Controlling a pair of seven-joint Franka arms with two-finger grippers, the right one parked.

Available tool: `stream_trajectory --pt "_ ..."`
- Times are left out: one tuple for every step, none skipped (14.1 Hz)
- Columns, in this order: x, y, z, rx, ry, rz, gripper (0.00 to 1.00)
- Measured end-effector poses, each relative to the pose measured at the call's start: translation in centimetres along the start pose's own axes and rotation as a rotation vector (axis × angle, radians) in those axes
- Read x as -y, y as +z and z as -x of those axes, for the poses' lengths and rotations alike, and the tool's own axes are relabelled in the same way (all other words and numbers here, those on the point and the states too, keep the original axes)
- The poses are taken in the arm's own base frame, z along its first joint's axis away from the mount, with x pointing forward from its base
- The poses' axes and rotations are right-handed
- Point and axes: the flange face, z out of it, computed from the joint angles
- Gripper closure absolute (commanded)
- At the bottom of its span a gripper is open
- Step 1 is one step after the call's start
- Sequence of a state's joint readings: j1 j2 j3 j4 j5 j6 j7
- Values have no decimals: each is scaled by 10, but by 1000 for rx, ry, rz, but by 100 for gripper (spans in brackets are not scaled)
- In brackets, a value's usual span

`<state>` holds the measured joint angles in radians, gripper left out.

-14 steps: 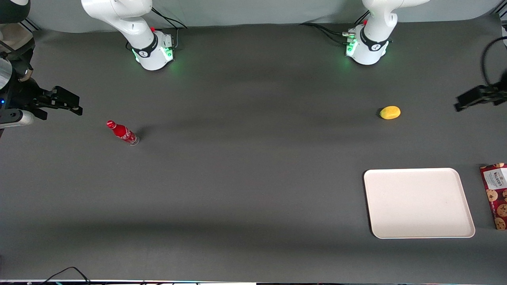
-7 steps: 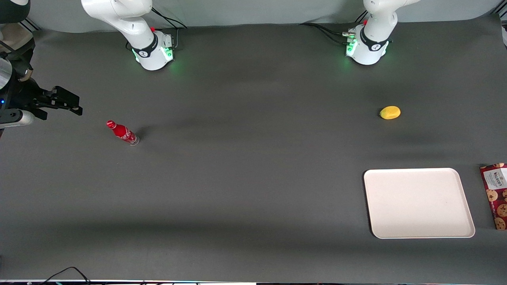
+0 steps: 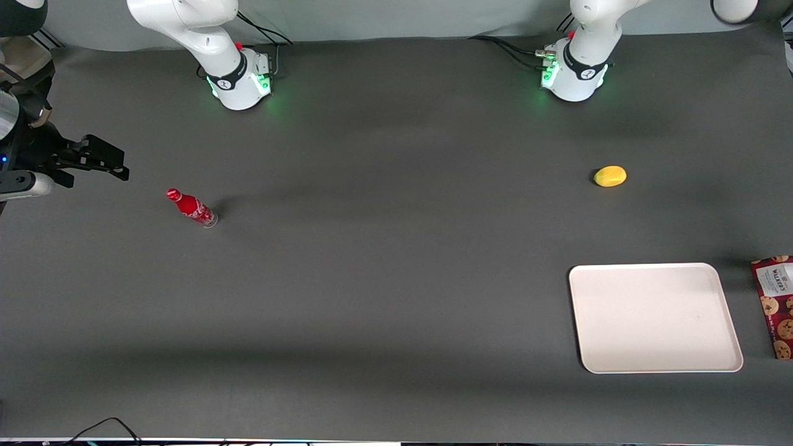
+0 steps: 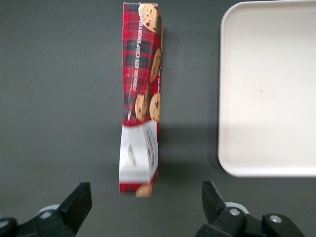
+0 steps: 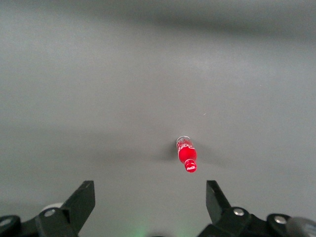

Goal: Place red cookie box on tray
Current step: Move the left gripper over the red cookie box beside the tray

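Observation:
The red cookie box (image 3: 776, 305) lies on the dark table beside the cream-white tray (image 3: 654, 317), toward the working arm's end, and the front view's edge cuts it off. In the left wrist view the tartan box (image 4: 142, 98) runs lengthwise alongside the tray (image 4: 269, 94), apart from it. My left gripper (image 4: 146, 205) hangs above the table with its fingers (image 4: 79, 203) spread wide and nothing between them. The box's white-label end is the end closest to it. The front view does not show the gripper.
A yellow fruit-like object (image 3: 610, 176) lies farther from the front camera than the tray. A small red soda bottle (image 3: 192, 208) stands toward the parked arm's end. The two arm bases (image 3: 573, 71) stand at the table's back edge.
The left gripper, seen at the front view's edge near the yellow object a second ago, has moved out of that view. Box, tray, bottle and yellow object have not moved.

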<state>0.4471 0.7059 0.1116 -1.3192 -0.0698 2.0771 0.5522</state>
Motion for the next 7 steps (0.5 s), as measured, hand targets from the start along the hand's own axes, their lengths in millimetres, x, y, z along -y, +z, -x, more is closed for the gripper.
stream_trajectory --pt "0 15 -6 -7 1 2 0" --pt "-1 28 -11 -12 4 3 0" --pt "-1 39 -13 -16 6 2 0" --pt "-1 47 -16 -20 10 -2 0" --pt "1 54 -18 -25 16 -6 0" --pt "3 58 -20 -34 23 -13 0" --pt "7 63 -21 -46 24 -21 0"
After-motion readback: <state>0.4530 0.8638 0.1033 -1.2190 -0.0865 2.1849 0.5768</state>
